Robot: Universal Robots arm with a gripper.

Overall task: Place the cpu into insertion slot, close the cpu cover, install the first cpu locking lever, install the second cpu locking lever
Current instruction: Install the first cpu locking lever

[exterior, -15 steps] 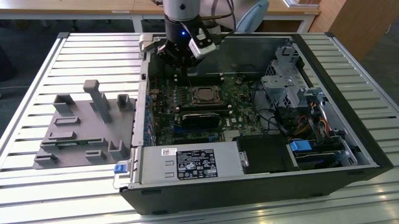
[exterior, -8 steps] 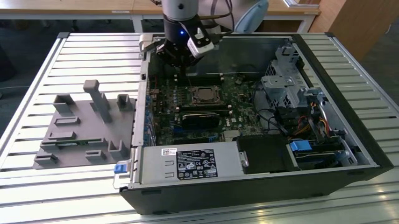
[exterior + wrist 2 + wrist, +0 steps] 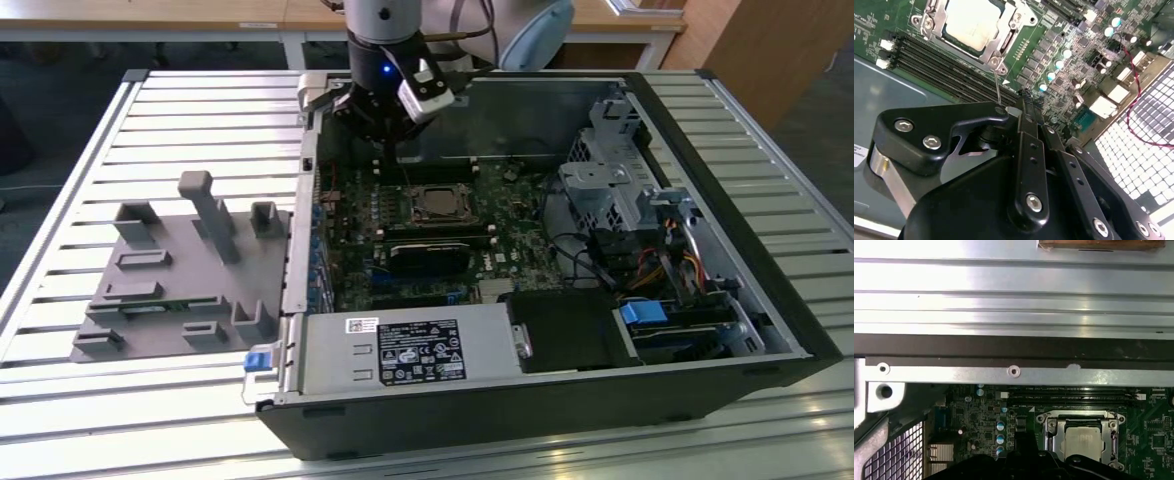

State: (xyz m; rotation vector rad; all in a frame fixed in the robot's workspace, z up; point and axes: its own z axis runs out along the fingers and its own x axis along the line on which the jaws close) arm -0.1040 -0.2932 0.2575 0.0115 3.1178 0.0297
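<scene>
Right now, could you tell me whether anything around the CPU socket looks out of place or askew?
Nothing looks spilled or damaged. The cpu sits framed squarely by the cpu cover. One thin locking lever stands up from the socket's corner instead of lying flat, its tip by the gripper.

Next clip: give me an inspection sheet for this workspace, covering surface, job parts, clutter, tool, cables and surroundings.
Surface: slatted silver metal table carrying an open black computer case.
Job's things: small square silver-grey cpu sits in its socket. The thin silvery cpu cover frame lies around it. A thin wire lever stands up beside the socket.
Clutter: grey plastic fixture block on the table, at the exterior view's left of the case.
Tool: black tool hovers inside the case, close to the wire lever.
Cables: red-and-black twisted wire; orange and blue bundle.
Surroundings: wooden desk beyond the table.
</scene>
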